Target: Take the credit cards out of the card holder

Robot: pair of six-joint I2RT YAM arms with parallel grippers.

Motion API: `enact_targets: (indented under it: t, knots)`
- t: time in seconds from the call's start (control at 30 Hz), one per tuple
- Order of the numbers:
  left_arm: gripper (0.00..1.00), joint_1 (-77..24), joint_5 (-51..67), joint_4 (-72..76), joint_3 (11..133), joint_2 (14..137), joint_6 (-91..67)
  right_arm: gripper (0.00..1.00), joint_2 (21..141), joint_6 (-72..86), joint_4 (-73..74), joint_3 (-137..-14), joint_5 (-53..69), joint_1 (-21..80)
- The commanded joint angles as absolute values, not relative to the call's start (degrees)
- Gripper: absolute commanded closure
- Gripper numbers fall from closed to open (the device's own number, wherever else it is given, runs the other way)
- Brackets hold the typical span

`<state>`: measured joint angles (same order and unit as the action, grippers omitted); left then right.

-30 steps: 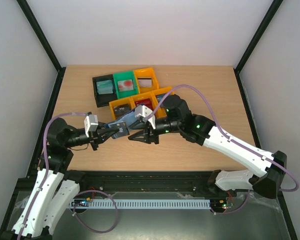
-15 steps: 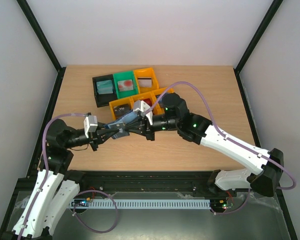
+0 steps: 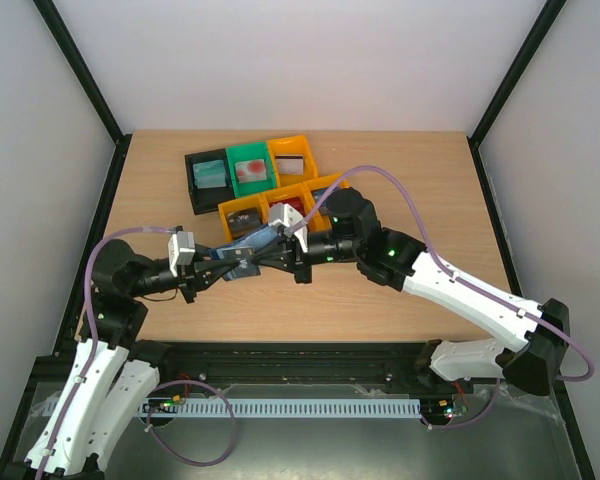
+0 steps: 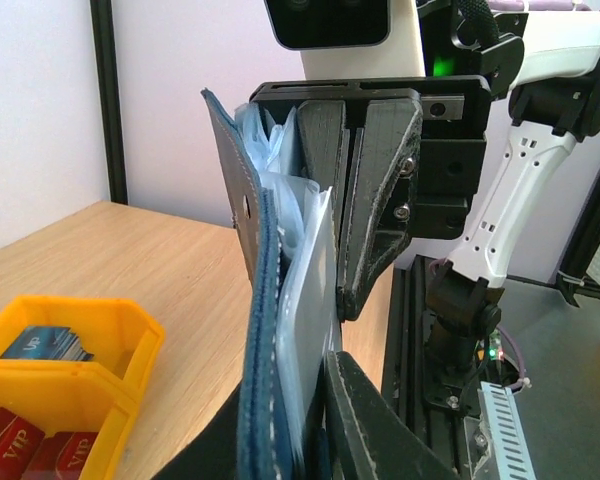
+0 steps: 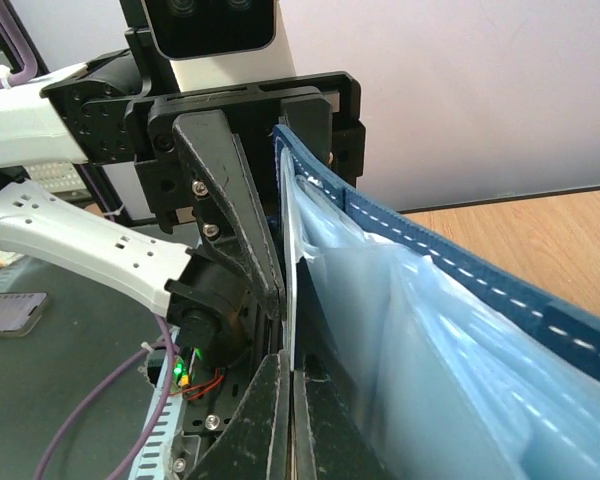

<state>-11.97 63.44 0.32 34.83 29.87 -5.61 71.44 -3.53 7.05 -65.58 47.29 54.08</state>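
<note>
My left hand [image 3: 223,268] is clamped on the card holder [image 3: 244,246], held above the surface [image 3: 400,180] at frame centre. My right hand [image 3: 268,258] pinches a dark grey credit card [image 4: 310,300], not yet out; the bins [image 3: 242,206] above hold cards, so I judge we are about midway.

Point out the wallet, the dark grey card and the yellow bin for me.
wallet [image 4: 263,330], left wrist view, on its navy stitched edge.
card [image 4: 308,290], left wrist view, on its face.
yellow bin [image 4: 80,380], left wrist view, on its near wall.
</note>
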Motion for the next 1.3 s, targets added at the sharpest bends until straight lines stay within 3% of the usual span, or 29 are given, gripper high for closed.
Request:
enact_targets:
  t: [0.0,0.33,0.57,1.27]
  knots:
    - [0.86,-11.9,64.2,3.4,34.3,29.2,-6.6,0.98,69.3,-4.6,6.8,-65.2,47.0,53.9]
    - [0.86,-11.9,64.1,3.3,34.2,29.2,-7.4,0.98,68.1,-5.5,9.0,-64.8,45.1,52.4]
    - [0.97,-11.8,63.6,2.9,33.9,29.1,-7.6,0.98,67.4,-6.2,10.8,-64.5,42.8,51.8]
    - [0.98,-11.9,62.2,0.9,33.5,28.3,-5.5,0.98,65.5,-6.9,12.3,-62.9,41.0,49.7]
